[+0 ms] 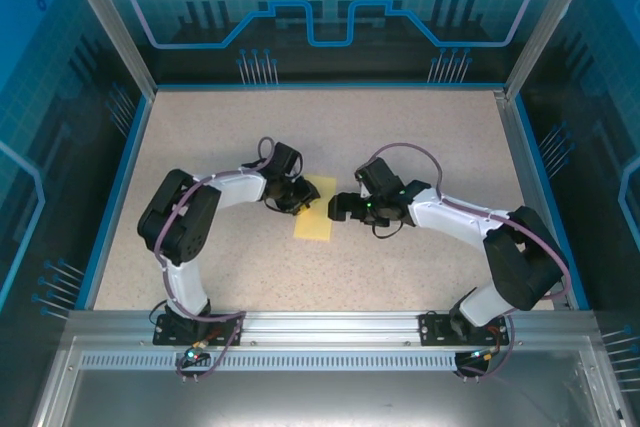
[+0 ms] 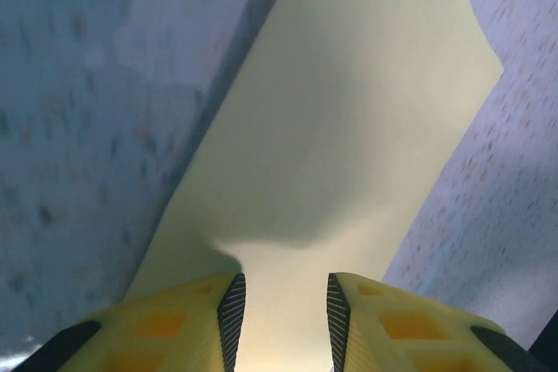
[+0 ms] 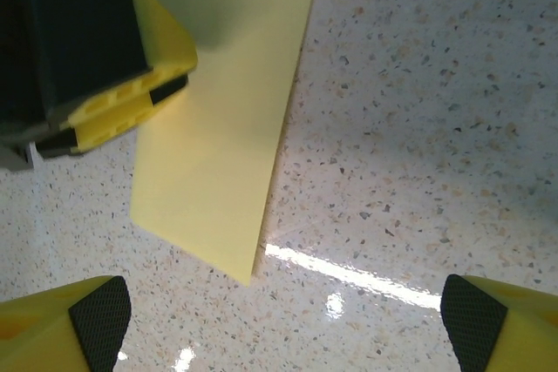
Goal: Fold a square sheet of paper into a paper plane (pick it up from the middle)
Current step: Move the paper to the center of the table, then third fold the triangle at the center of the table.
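The square sheet of paper (image 1: 314, 224) is bright yellow and lies on the speckled table as a narrow rectangle, apparently folded in half. My left gripper (image 1: 297, 197) sits low over its upper left part. In the left wrist view the paper (image 2: 349, 128) runs under and between the left gripper (image 2: 286, 313), whose jaws stand partly apart. Its left edge casts a dark shadow. My right gripper (image 1: 338, 209) hovers just right of the sheet. In the right wrist view the right gripper (image 3: 286, 318) is wide open over bare table, beside the paper's (image 3: 228, 119) near corner, with the left gripper's fingers (image 3: 131, 98) resting on the sheet.
The speckled table (image 1: 430, 137) is ringed by a blue rim (image 1: 120, 187) and dark, blue-patterned enclosure walls. An aluminium rail (image 1: 330, 325) runs along the near edge by the arm bases. Bare table lies behind and to both sides of the arms.
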